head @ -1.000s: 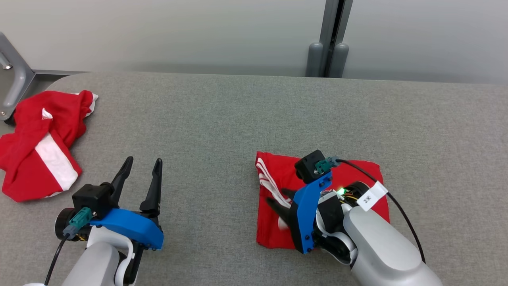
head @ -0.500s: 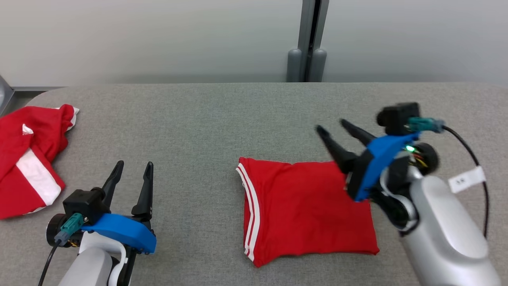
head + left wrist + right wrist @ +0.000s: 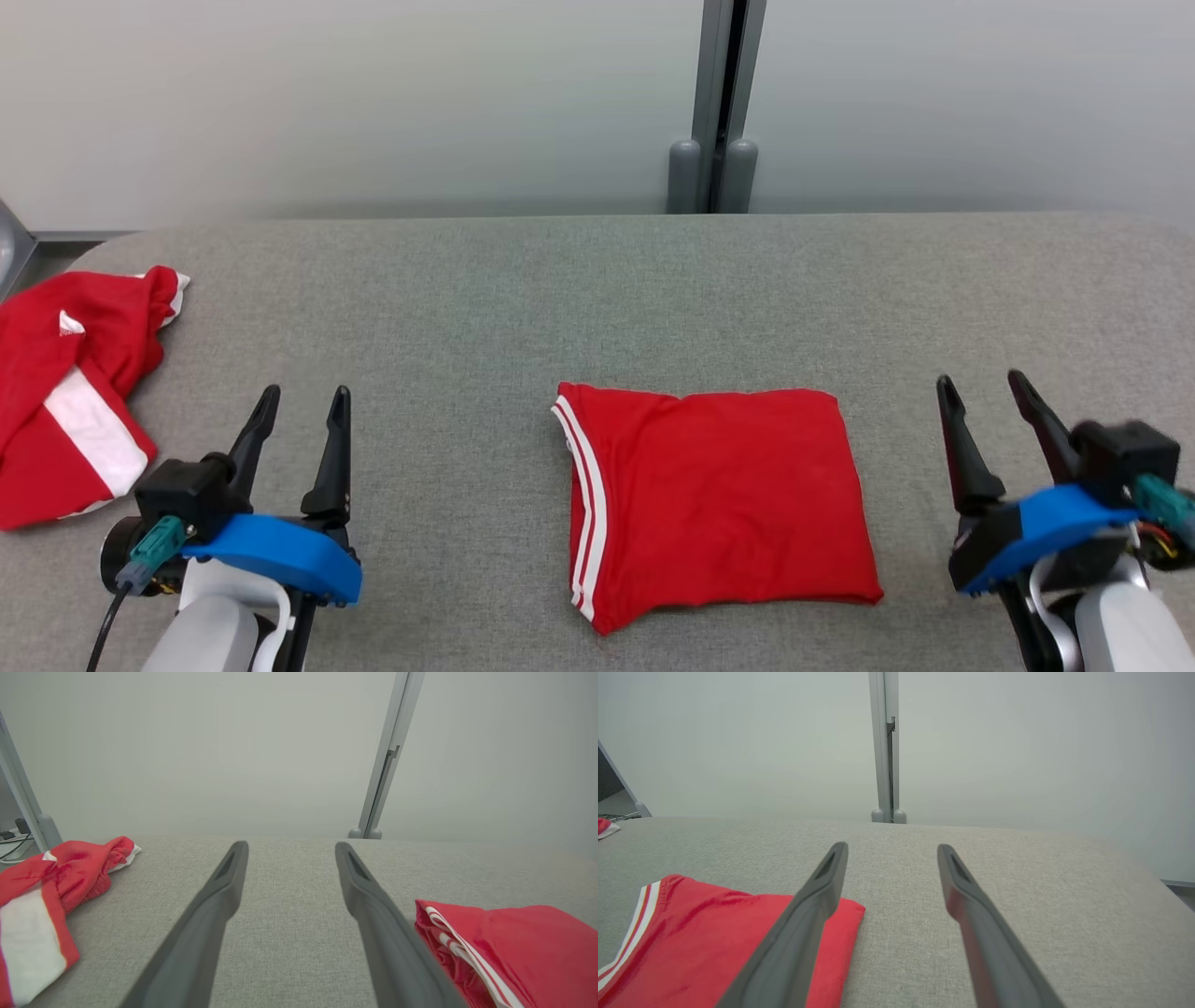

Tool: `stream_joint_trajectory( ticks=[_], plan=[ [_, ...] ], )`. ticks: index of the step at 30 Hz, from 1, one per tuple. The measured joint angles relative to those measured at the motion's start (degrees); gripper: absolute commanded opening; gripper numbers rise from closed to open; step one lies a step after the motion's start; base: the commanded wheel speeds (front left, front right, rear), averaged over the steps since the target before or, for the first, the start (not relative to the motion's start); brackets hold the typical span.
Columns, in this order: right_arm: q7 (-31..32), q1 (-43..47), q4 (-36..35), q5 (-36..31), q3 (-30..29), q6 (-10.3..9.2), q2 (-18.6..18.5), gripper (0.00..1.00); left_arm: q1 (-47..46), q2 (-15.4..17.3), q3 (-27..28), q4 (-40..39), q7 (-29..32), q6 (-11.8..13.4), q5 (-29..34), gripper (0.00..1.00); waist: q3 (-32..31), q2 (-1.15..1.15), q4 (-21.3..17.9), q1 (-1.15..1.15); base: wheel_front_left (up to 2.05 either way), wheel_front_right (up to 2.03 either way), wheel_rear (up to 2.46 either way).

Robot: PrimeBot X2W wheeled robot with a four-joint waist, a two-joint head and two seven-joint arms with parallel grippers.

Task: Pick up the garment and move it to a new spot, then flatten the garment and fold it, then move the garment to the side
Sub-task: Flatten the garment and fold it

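Moved right end effector (image 3: 979, 379) off folded garment (image 3: 719, 504), now beside it, spread, empty; left end effector (image 3: 306, 392) spread as before.

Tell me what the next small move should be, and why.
Probably bring the right gripper to the folded garment and grip its edge: it lies neatly folded, untouched, that gripper open beside it, so only moving it aside seems to remain.

My head camera looks forward and down onto the grey fabric-covered table (image 3: 523, 299). My wrist cameras sit low, close over it, facing the pale wall (image 3: 233, 742); all three share the folded red white-striped garment (image 3: 719, 504) and grey vertical post (image 3: 719, 93).
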Motion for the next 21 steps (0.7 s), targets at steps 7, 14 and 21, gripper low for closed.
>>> stream_joint_trajectory(
  ticks=[7, 14, 21],
  plan=[
    [-5.21, 6.38, -1.80, -0.42, -2.19, 0.00, 1.55, 1.00, 3.92, -0.64, 3.04, -1.76, 0.00, 0.55, 1.02, 1.00, -1.93, 0.00, -0.68, 0.00, 0.00, 0.00, 0.00],
    [-5.81, 9.36, -2.71, 1.10, -1.93, 0.00, 2.27, 1.00, 8.04, -1.93, 5.95, -2.88, 0.00, 0.66, 2.63, 1.00, -3.86, 0.00, -1.37, 0.00, 0.00, 0.00, 0.00],
    [-5.37, 10.35, -2.92, 1.44, -1.80, 0.00, 2.57, 1.00, 9.09, -2.56, 7.12, -1.64, 0.00, -0.01, 3.54, 1.00, -4.42, 0.00, -1.44, -0.01, 0.00, 0.00, 0.00]
  ],
)
